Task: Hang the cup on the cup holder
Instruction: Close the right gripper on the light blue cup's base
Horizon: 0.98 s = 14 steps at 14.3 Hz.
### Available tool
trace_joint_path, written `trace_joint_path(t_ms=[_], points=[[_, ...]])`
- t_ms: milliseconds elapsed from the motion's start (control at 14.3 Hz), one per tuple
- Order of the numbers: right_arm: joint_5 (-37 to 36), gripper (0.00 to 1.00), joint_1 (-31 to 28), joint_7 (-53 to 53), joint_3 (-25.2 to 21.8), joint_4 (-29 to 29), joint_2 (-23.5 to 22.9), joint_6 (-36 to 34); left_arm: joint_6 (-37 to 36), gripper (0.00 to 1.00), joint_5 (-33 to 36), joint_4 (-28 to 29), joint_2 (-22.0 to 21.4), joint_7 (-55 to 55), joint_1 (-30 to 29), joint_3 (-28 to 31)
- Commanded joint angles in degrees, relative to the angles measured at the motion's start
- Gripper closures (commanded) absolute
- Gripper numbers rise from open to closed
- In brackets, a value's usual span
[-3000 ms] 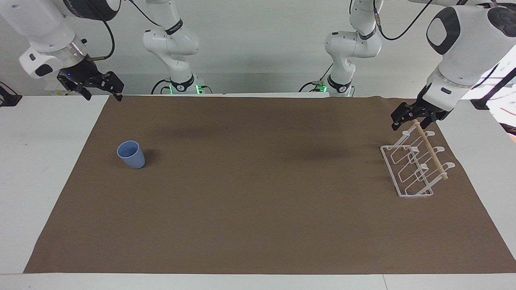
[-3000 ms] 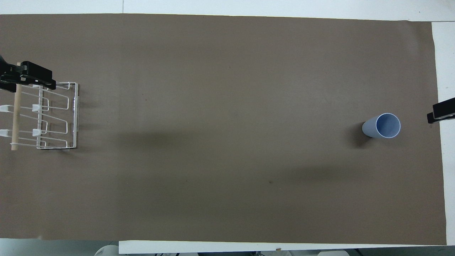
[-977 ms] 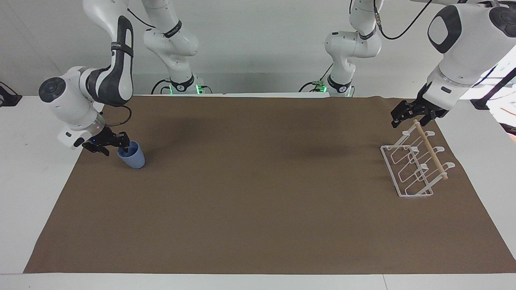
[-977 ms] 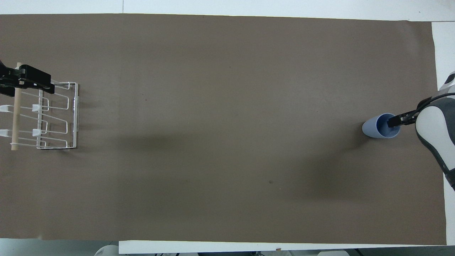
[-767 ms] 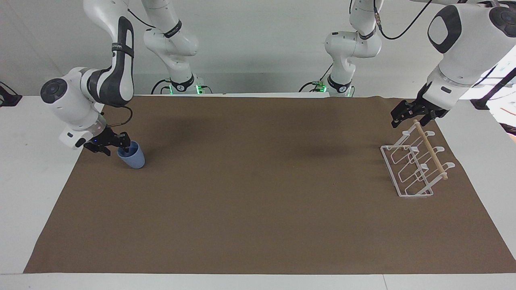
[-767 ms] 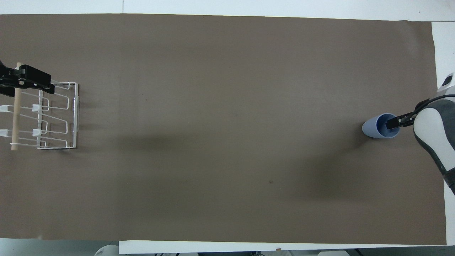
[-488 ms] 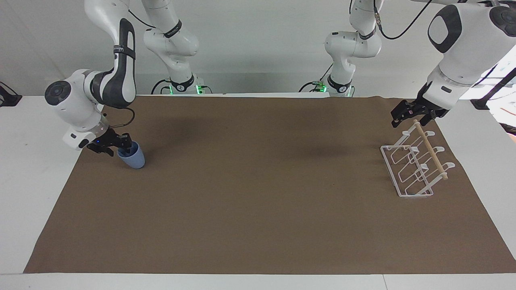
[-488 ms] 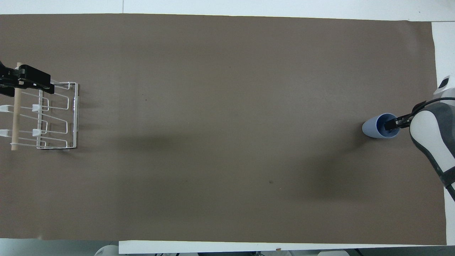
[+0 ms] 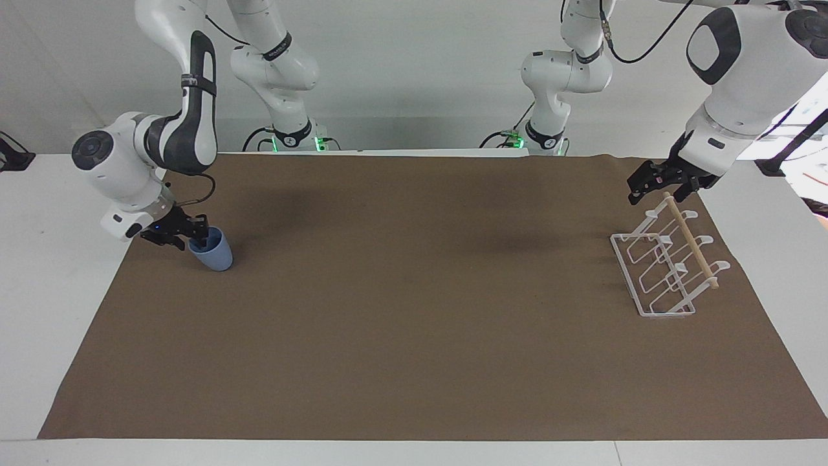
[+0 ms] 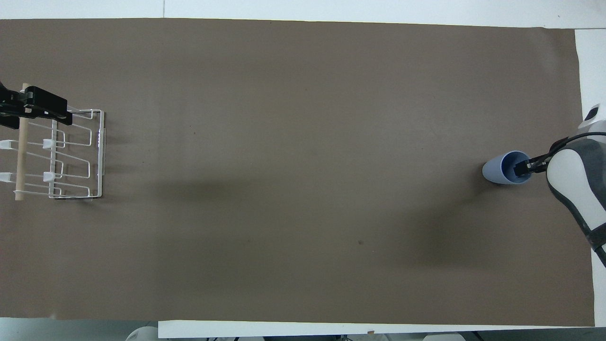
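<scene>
The light-blue cup [image 9: 218,256] [image 10: 493,170] stands upright on the brown mat at the right arm's end of the table. My right gripper [image 9: 191,237] [image 10: 526,166] is down at its rim, open, with one finger inside the cup and the other outside the wall. The white wire cup holder [image 9: 653,312] [image 10: 100,151] with its wooden dowel [image 9: 693,244] [image 10: 20,161] sits at the left arm's end. My left gripper [image 9: 660,186] [image 10: 26,108] hangs open over the dowel's end farthest from the robots.
A brown mat [image 9: 414,336] covers most of the white table [image 9: 52,272]. Bare white strips run along both ends, and the cup stands close to the mat's edge at the right arm's end.
The right arm came down from almost straight above to the cup. Over the last second its jaws have narrowed around the cup's wall. The cup, holder and left arm have not moved.
</scene>
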<state>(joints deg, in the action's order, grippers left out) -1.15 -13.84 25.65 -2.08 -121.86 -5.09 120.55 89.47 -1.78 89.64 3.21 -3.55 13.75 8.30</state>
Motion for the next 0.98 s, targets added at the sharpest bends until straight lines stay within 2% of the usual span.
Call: trace_joint_path(t_ms=[0, 279, 349, 488, 767, 907], points=[[0.62, 0.61, -0.83, 1.77, 0.49, -1.62, 0.7, 1.44, -0.53, 0.0, 0.2, 0.71, -1.1, -0.58, 0.23, 0.32], [0.62, 0.68, -0.83, 1.85, 0.49, -1.98, 0.79, 1.88, -0.53, 0.0, 0.2, 0.71, -1.1, -0.58, 0.23, 0.32], [0.62, 0.75, -0.83, 2.03, 0.49, -1.98, 0.79, 1.88, -0.53, 0.0, 0.2, 0.71, -1.1, -0.58, 0.23, 0.32], [0.62, 0.98, -0.83, 3.08, 0.49, -2.06, 0.87, 2.06, -0.53, 0.0, 0.2, 0.71, -1.09, -0.58, 0.23, 0.23], [0.62, 1.0, -0.66, 3.17, 0.49, -0.49, 0.79, 0.22, -0.53, 0.0, 0.2, 0.71, -1.09, -0.58, 0.23, 0.32], [0.62, 1.0, -0.13, 3.17, 0.67, 5.19, 0.87, -7.38, -0.53, 0.0, 0.2, 0.71, -1.01, -0.58, 0.23, 0.32]])
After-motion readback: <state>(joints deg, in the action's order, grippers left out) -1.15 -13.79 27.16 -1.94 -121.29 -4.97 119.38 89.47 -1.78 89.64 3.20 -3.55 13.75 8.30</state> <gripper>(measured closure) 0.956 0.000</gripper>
